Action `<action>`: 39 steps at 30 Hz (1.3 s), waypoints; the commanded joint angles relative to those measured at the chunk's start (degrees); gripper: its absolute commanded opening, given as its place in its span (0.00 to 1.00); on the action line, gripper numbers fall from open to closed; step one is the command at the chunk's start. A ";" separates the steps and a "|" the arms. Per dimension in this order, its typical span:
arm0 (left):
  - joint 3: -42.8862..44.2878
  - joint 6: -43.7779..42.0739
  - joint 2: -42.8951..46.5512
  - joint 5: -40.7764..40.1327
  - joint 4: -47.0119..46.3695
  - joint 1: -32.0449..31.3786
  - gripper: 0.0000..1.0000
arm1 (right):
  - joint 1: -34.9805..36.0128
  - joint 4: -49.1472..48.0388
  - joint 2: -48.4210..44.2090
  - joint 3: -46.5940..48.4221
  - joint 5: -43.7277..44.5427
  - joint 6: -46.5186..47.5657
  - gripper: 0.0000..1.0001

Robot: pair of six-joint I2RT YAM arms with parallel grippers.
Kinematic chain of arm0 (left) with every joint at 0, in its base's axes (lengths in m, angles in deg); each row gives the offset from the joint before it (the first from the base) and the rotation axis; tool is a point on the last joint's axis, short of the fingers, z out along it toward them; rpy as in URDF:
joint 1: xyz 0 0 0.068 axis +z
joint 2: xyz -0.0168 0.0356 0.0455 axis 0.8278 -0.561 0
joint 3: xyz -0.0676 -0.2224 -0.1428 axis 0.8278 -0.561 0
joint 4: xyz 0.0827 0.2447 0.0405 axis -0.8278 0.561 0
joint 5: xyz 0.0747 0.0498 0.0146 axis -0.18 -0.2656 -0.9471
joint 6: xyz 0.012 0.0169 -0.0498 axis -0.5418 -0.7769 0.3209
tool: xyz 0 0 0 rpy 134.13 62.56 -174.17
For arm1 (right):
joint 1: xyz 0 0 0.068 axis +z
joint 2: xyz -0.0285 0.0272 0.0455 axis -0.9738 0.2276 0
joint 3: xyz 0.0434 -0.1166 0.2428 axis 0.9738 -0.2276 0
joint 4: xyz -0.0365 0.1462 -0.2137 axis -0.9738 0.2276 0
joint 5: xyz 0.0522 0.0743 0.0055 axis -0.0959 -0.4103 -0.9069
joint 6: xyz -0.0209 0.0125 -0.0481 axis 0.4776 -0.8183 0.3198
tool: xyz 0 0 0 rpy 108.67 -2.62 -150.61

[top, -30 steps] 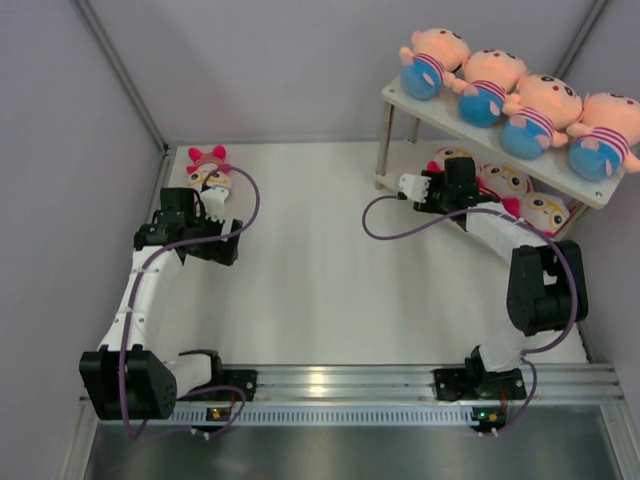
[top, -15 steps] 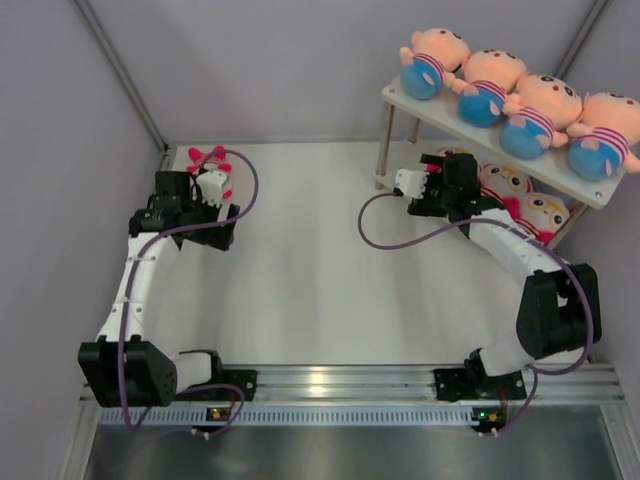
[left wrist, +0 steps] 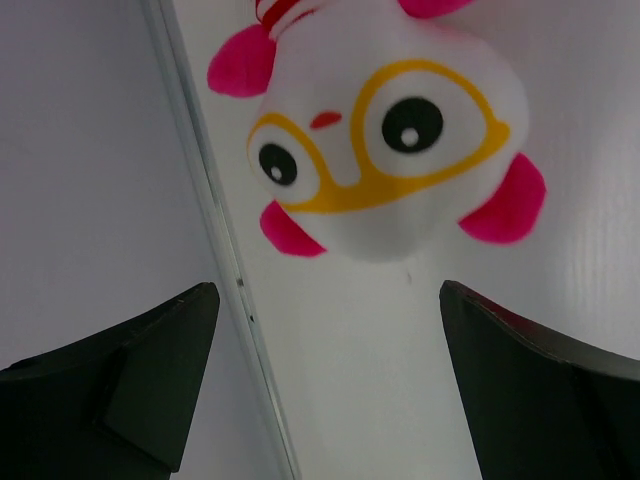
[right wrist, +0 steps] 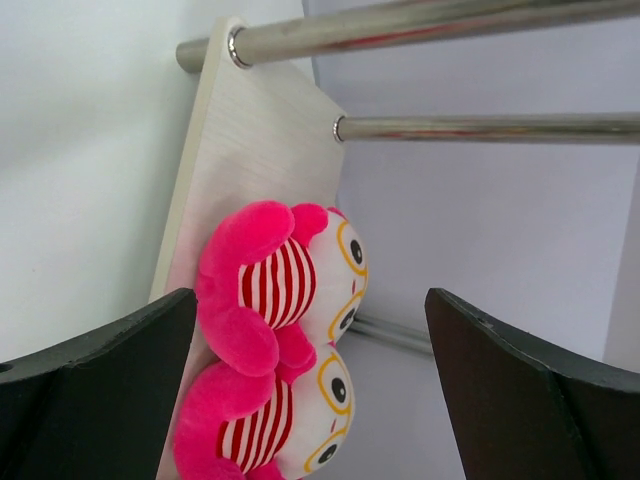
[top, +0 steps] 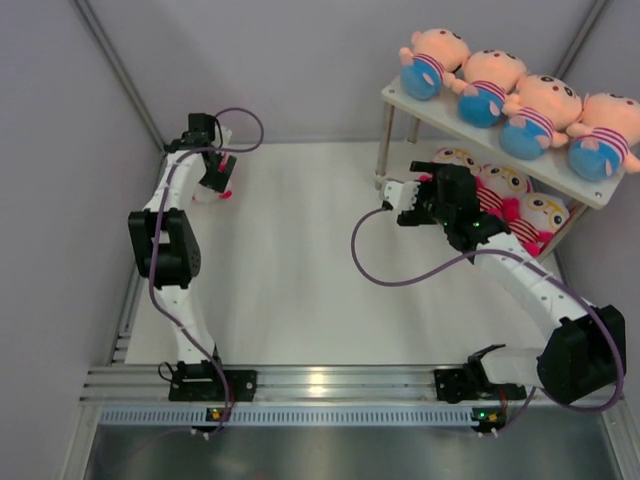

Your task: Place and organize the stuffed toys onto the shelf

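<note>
Four peach stuffed toys (top: 500,85) lie in a row on the shelf's top board (top: 393,93). Three pink stuffed toys (top: 507,181) lie on the lower tier; two of them (right wrist: 285,300) show on the board (right wrist: 260,140) in the right wrist view. My right gripper (top: 435,185) is open and empty just left of them, jaws (right wrist: 310,390) wide apart. One pink toy with yellow glasses (left wrist: 385,160) lies in the far left corner, mostly hidden under my left gripper (top: 216,178). That gripper (left wrist: 330,380) is open just short of its head, not touching.
The left wall and its metal floor rail (left wrist: 215,230) run close beside the corner toy. The shelf's metal legs (top: 384,150) stand next to my right gripper. A purple cable (top: 390,278) loops from each arm over the white table.
My left arm has stretched toward the far left corner, and its gripper now covers the pink toy. My right gripper has shifted slightly left and upward, still beside the lower tier.
</note>
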 commanded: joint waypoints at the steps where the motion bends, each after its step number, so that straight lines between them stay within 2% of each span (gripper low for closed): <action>1: 8.84 -1.38 -7.84 -8.63 -1.91 -0.51 0.98 | 3.30 -0.09 -3.29 -0.47 2.34 0.29 0.97; 5: 13.15 -0.68 -13.76 -9.44 -1.91 -0.51 0.98 | 5.50 -0.44 -5.05 -0.82 2.87 0.29 0.97; 10: 13.33 0.99 -16.39 -6.19 -2.09 -0.60 0.98 | 7.44 -1.23 -5.76 -1.88 4.10 0.65 0.97; 12: 14.21 0.99 -17.27 -3.99 -2.00 -0.60 0.93 | 7.79 -1.23 -5.67 -2.14 4.63 0.65 0.97; 14: 14.83 1.17 -18.42 -2.59 -2.00 -0.60 0.78 | 8.41 -1.06 -5.84 -2.49 5.77 0.65 0.97; 15: 14.74 1.26 -18.60 -1.71 -2.00 -0.60 0.65 | 8.67 -1.14 -6.02 -2.84 6.03 0.65 0.97; 18: 14.57 1.87 -18.69 2.67 -2.00 -0.42 0.44 | 9.37 -0.88 -6.72 -3.20 6.48 0.30 0.97; 19: 14.65 1.79 -18.42 3.65 -2.09 -0.42 0.23 | 9.72 -0.79 -6.90 -3.20 6.56 0.12 0.97; 20: 15.09 1.70 -18.51 4.45 -2.17 -0.42 0.07 | 9.81 -0.79 -7.25 -3.11 6.48 0.03 0.97; 21: 15.44 1.78 -18.68 5.15 -2.17 -0.34 0.00 | 9.99 -0.79 -7.42 -3.11 6.56 -0.49 0.97; 25: 15.97 1.43 -18.07 7.00 -2.44 0.01 0.00 | 10.87 -0.44 -8.65 -3.02 6.30 -1.46 0.97; 27: 13.61 1.78 -16.06 9.71 -2.53 0.28 0.00 | 11.39 0.08 -9.44 -2.94 6.47 -2.34 0.97; 30: 5.89 -1.80 -5.12 21.21 -2.44 0.37 0.00 | 13.24 1.49 -11.29 -2.41 5.16 -4.00 0.97; 31: 3.25 -6.78 -2.02 28.64 -2.35 0.37 0.00 | 14.20 2.45 -12.08 -2.15 1.94 -4.80 0.97; 33: -6.93 -13.82 5.36 35.79 -1.74 0.19 0.00 | 14.47 4.21 -14.80 -0.75 -4.12 -7.16 0.97; 34: -10.71 -22.74 13.14 39.05 -0.95 0.10 0.00 | 14.47 4.65 -15.76 -0.48 -10.16 -7.79 0.97; 35: -18.06 -27.44 17.22 45.26 0.45 0.10 0.00 | 14.56 4.92 -17.69 -0.30 -13.18 -8.40 0.99; 36: -21.61 -31.92 24.92 47.50 3.42 0.19 0.00 | 14.47 4.92 -18.66 -0.21 -15.91 -9.54 1.00; 37: -24.78 -39.80 28.39 49.17 5.54 0.02 0.00 | 14.56 4.83 -19.37 -0.12 -20.72 -10.33 0.99; 39: -32.34 -47.31 37.07 52.18 13.15 -0.33 0.00 | 14.56 6.14 -20.69 0.40 -25.23 -11.04 0.99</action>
